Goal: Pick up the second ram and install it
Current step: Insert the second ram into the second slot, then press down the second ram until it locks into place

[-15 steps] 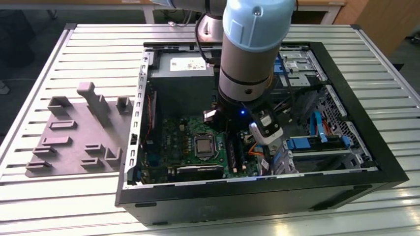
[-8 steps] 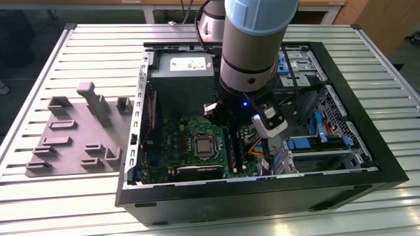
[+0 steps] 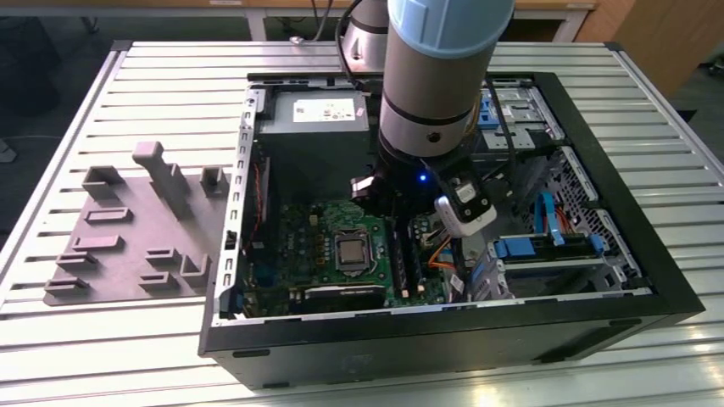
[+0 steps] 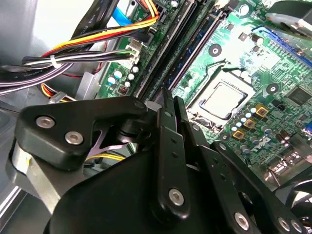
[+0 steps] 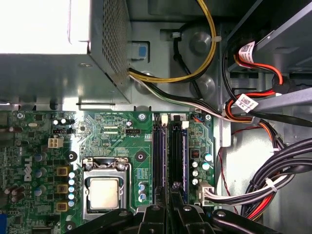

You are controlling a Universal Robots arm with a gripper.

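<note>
Inside the open case (image 3: pixel 633 280), tool (image 5: pixel 169 207) over second ram (image 5: pixel 177 151) in slots.

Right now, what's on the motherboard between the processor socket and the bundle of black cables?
In the first wrist view, the memory slots lie between the processor socket and black cables.

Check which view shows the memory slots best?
First wrist view: the memory slots run lengthwise, unobstructed, above the tool. Second wrist view shows them obliquely beyond the tool. In the exterior view the gripper covers only their upper ends.
</note>
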